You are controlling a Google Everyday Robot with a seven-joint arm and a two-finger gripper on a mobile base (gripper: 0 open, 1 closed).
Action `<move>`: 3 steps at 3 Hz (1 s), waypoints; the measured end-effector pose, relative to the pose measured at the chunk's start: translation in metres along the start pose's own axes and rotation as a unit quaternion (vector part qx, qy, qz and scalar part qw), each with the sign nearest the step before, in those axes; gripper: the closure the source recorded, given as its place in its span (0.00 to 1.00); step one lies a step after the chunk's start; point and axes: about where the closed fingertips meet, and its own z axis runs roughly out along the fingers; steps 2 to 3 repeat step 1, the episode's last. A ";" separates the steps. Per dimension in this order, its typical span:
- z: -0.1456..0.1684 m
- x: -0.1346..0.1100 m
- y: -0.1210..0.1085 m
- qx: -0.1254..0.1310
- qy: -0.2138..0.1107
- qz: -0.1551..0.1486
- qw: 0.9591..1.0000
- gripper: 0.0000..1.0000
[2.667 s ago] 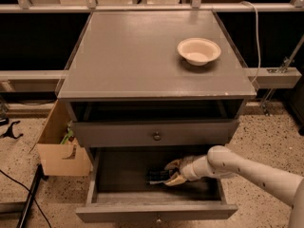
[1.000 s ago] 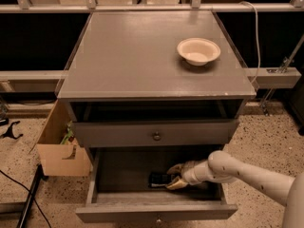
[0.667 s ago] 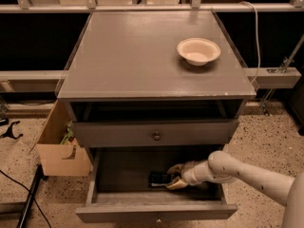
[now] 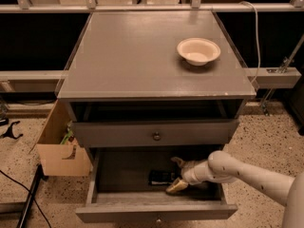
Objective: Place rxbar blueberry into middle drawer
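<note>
The rxbar blueberry [image 4: 160,177], a small dark bar, lies flat on the floor of the pulled-out middle drawer [image 4: 156,212]. My gripper [image 4: 176,175] reaches into that drawer from the right, just to the right of the bar. Its fingers are spread apart, one finger [image 4: 177,162] behind the bar's right end and the other in front of it. The fingers stand wider than the bar and do not seem to clamp it.
A cream-white bowl [image 4: 198,50] sits on the cabinet top at the back right. The drawer with the round knob [image 4: 156,136] is above the open one. A cardboard box [image 4: 59,148] stands on the floor to the left. A cable [image 4: 19,194] lies on the floor.
My gripper has shifted slightly lower and to the right inside the drawer. The bar was held in my gripper and has been set down on the drawer floor.
</note>
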 end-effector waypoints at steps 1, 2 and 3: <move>0.000 0.000 0.000 0.000 0.000 0.000 1.000 0.00; 0.000 0.000 0.000 0.000 0.000 0.000 1.000 0.00; 0.000 0.000 0.000 0.000 0.000 0.000 1.000 0.00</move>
